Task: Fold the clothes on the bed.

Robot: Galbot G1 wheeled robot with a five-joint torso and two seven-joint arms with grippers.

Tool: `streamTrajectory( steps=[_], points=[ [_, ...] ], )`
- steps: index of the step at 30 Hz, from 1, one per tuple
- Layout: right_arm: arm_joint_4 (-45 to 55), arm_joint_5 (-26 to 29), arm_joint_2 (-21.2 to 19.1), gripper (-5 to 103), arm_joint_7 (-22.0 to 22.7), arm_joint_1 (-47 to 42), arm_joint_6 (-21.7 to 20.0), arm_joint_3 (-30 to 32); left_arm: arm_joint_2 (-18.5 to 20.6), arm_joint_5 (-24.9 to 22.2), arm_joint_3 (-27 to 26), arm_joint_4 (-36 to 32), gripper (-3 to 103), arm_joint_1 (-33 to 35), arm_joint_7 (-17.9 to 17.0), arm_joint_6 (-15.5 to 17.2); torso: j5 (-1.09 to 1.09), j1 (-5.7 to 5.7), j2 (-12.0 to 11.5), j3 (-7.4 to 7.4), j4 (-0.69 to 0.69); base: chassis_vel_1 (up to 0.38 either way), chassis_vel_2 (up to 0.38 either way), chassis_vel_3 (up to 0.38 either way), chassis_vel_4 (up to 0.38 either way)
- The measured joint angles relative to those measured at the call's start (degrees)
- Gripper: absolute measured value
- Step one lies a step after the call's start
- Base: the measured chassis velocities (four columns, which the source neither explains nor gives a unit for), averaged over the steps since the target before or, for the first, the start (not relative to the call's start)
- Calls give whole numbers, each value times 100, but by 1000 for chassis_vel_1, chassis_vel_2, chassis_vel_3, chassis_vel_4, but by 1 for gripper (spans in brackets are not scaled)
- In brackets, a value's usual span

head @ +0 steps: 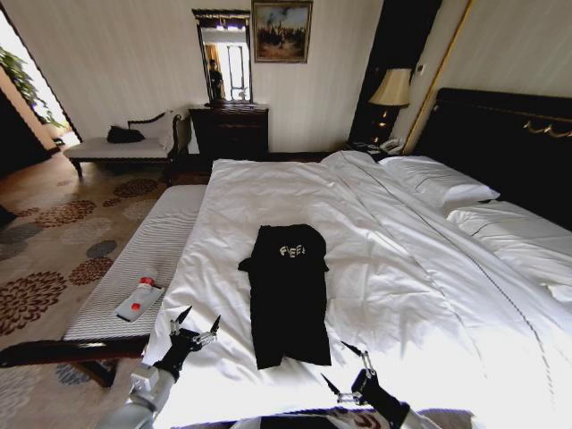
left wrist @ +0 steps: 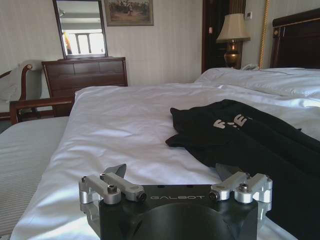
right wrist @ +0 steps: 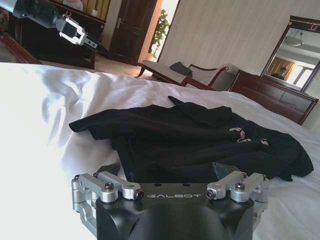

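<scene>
The right tool [head: 350, 368] hovers released at the near side of the bed [head: 402, 268], just off the T-shirt's [head: 286, 290] hem. The left tool [head: 197, 323], fingers also spread, hangs near the bed's left edge. The black T-shirt lies crosswise on the white duvet [head: 268, 192], sleeves sticking out at the sides.

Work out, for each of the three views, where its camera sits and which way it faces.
Head: high, looking down across the bed at the T-shirt; left gripper and right gripper below.
Left wrist: low at the bed's edge, across the T-shirt toward the dresser; own open fingers.
Right wrist: low, over the T-shirt; left gripper beyond.
All share the shirt.
</scene>
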Motion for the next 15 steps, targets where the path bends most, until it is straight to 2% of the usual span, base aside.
streamTrajectory(
  steps=[10,14,15],
  points=[
    [-245,-400,16,103,87,288,-58,-200,70,-137,-24,50,100,-47,-11,63,0,0,0,0,0,0,0,0,0],
    [-367,-424,-8,92,158,407,-108,-241,159,-283,-52,52,100,-200,-95,146,0,0,0,0,-2,0,0,0,0],
    [-381,-434,-12,92,162,420,-111,-251,167,-321,-63,50,100,-225,-106,162,0,0,0,0,-1,0,0,0,0]
  ],
)
